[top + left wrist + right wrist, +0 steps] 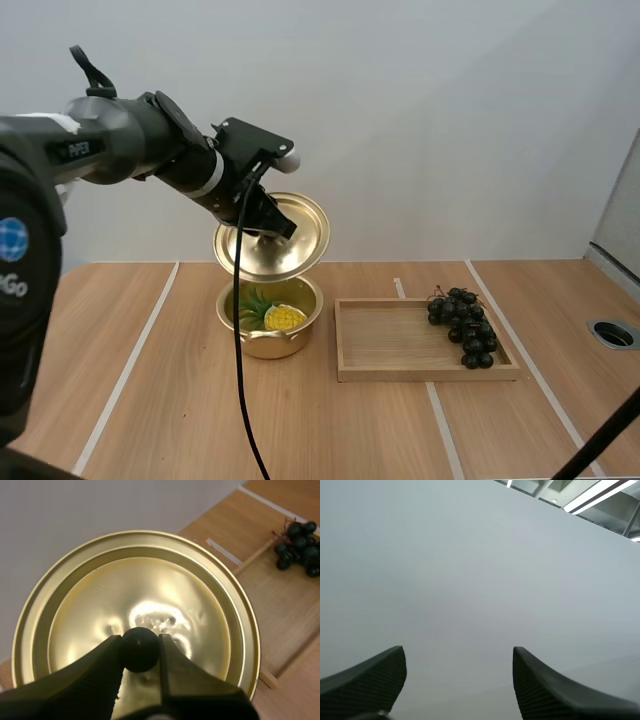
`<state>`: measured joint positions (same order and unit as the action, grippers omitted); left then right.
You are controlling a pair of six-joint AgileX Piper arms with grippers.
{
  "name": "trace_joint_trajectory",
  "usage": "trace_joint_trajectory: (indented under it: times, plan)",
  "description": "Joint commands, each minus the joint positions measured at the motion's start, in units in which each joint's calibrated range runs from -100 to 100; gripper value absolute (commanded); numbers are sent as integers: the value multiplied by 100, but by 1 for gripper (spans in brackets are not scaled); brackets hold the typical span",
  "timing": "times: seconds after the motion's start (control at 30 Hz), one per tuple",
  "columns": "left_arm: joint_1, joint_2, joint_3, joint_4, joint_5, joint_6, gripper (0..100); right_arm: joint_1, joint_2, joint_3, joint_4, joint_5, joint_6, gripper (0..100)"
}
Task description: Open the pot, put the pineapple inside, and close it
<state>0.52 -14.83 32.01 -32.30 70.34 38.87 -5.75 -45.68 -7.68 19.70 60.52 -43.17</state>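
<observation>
Gold lid (300,235): tilted, pot (265,345) at 6 o'clock, right below
Left jaws: clamped on its knob (140,649)
Right jaws: spread, empty

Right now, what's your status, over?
Left gripper shut on lid, tilted above open pot. Right gripper open, empty. Pineapple in pot. Grapes on tray, off to the side.

high view: behind, above, down over table (150,400); left wrist: close on lid (150,580), shared; right wrist: faces away.
</observation>
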Motion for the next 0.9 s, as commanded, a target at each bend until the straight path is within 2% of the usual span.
trace_joint_trajectory:
  times: [0.0,0.17,0.4,0.77,0.87]
  plan:
    - [-11,276,-6,170,634,-28,0,-28,-47,-34,-48,-33,50,100]
    - [-11,631,-6,388,928,-37,0,-28,-47,-34,-95,74,52,100]
    - [-11,1081,-20,880,604,-37,0,-28,-47,-34,-300,176,71,100]
    - [-11,1421,-36,857,-251,-1,0,-28,-47,-34,-422,414,71,100]
    - [-11,1421,-36,614,-290,120,0,-28,-47,-34,-444,480,71,100]
